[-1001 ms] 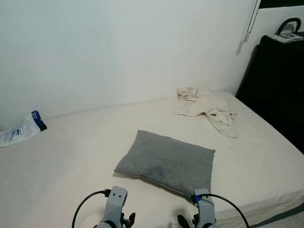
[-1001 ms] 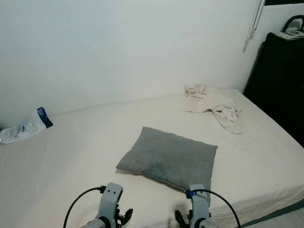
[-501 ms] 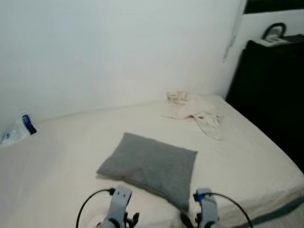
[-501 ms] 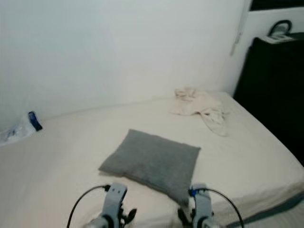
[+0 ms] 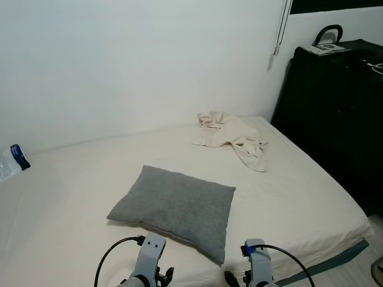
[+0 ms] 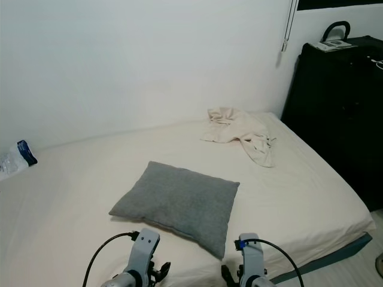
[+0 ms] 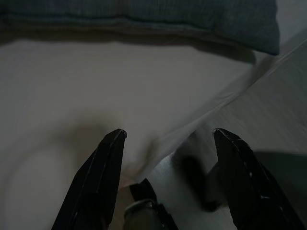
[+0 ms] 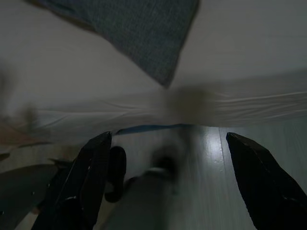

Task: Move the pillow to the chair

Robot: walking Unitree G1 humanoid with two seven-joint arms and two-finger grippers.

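A grey pillow (image 5: 172, 210) lies flat on the cream bed (image 5: 311, 197), near its front edge. Both arms are held low in front of the bed, their wrists showing at the bottom of the eye views. My left gripper (image 7: 168, 136) is open, its fingers spread over the sheet's front edge, with the pillow's edge (image 7: 144, 14) just beyond. My right gripper (image 8: 168, 139) is open too, over the bed's edge and the floor, and the pillow's corner (image 8: 144, 33) lies ahead of it. Neither gripper touches the pillow.
A crumpled beige cloth (image 5: 230, 136) lies at the back of the bed. A plastic packet (image 5: 12, 160) rests at the far left by the white wall. A tall black cabinet (image 5: 335, 113) stands right of the bed. Grey floor (image 5: 371, 263) shows at the lower right.
The whole picture has shifted left, so the camera has turned right. More of the black cabinet and the bed's right corner show. The pillow looks unmoved, but the grippers have moved right with the camera.
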